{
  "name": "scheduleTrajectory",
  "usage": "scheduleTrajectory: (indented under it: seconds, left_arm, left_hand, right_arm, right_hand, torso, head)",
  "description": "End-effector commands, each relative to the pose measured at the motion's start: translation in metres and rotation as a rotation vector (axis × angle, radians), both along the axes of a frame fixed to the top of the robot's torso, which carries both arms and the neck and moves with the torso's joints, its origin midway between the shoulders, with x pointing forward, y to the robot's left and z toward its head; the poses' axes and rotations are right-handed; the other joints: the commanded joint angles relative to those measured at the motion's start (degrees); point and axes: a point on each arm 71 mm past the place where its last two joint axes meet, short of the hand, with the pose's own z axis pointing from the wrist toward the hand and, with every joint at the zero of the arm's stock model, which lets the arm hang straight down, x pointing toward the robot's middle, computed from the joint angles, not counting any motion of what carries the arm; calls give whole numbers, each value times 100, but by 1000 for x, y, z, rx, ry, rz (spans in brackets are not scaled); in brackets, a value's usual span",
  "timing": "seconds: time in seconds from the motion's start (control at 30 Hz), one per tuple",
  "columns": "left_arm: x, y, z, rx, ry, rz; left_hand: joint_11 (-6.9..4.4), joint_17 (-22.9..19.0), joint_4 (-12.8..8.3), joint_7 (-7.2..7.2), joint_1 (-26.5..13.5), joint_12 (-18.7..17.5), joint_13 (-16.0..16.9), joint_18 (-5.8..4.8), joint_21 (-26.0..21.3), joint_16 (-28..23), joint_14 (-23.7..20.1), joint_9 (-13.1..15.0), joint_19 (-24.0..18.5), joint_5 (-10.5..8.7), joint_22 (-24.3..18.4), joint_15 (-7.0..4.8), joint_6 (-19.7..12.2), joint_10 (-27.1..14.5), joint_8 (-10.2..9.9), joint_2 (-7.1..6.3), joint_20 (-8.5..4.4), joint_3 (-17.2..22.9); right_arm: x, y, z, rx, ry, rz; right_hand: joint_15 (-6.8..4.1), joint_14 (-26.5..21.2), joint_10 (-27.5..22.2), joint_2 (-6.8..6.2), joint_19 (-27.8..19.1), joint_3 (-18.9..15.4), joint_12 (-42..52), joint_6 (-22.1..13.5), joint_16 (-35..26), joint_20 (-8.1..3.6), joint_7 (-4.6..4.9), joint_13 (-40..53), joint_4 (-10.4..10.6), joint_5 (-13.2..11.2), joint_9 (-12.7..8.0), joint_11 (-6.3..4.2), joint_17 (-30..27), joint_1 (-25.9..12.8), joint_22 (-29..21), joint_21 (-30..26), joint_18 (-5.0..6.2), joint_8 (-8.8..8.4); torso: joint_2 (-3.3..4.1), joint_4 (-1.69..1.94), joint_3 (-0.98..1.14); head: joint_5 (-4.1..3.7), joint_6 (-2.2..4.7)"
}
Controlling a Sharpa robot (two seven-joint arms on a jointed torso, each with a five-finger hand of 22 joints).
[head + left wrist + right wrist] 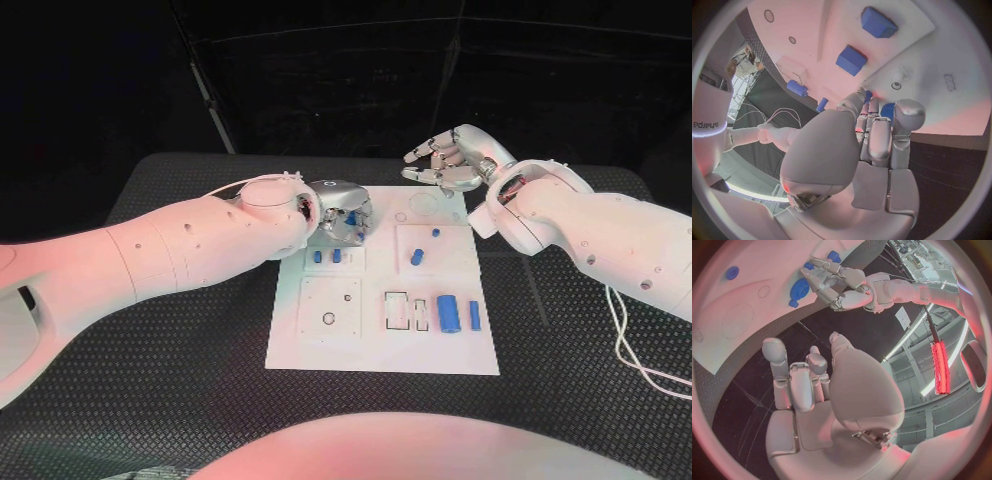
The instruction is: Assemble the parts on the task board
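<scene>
Over the board's (378,350) upper left corner, the left hand (343,213) curls its fingers down around a small blue part (887,110), holding it above the plate. Upper right of the frame, the right hand (451,160) hangs above the worktop (173,340), fingers loosely spread, holding nothing. Two blue cylinders (459,313) lie at the board's lower right.
</scene>
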Motion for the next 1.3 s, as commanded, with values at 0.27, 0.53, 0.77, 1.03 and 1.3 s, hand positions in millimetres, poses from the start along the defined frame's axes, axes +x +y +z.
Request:
scheduleTrajectory:
  seconds: [0.27,0.53,0.77,1.03,1.3]
  left_arm:
    - [3,-1,-6,66,20,11]
    - [4,-1,-8,91,27,15]
    - [3,-2,-3,49,-18,10]
    - [-1,3,5,-10,-73,2]
    - [-4,10,17,-60,-112,12]
  left_hand:
    - [-32,-37,5,-9,15,-70,0,-109,193,61,152,-30,88,9,146,-53,165,223,-52,59,-15,158]
    - [-66,-67,-48,-2,89,-121,12,-137,363,81,148,-40,113,13,283,-79,341,427,-57,88,-35,330]
    - [-104,-103,-145,-8,170,-168,38,-166,553,99,144,-23,144,14,434,-110,596,681,-19,143,-61,547]
    - [-116,-132,-209,-5,142,-271,44,-182,654,117,143,-28,158,12,524,-118,702,813,-49,120,-76,691]
    - [-70,-179,-231,46,67,-420,26,-189,671,115,134,-67,148,12,558,-86,640,785,-158,59,-62,796]
  right_arm:
    - [0,2,2,3,-6,13]
    - [0,2,2,3,-6,13]
    - [0,2,2,3,-7,14]
    - [0,2,2,4,-8,15]
    - [0,2,1,4,-9,15]
  right_hand:
    - [-14,243,-28,16,-32,-26,5,-46,-12,1,-1,6,8,33,-8,-14,5,-4,-9,-26,73,25]
    - [-14,243,-27,19,-32,-26,7,-45,-12,1,-2,7,7,34,-8,-15,6,-3,-9,-26,73,27]
    - [-14,243,-26,24,-32,-26,10,-42,-12,1,-2,10,7,34,-7,-15,7,-1,-9,-27,73,29]
    - [-14,243,-26,24,-32,-26,10,-42,-12,1,-2,10,7,34,-7,-15,7,-1,-9,-27,73,29]
    - [-14,243,-24,31,-31,-25,13,-38,-13,1,-2,12,6,35,-6,-15,5,-1,-8,-27,72,34]
  torso:
    - [-2,2,4]
    - [-2,0,-2]
    - [-4,8,-4]
    - [-8,10,-2]
    - [-9,12,-5]
  head:
    - [-1,-16]
    - [-4,-22]
    - [-8,-16]
    - [-2,0]
    - [13,6]
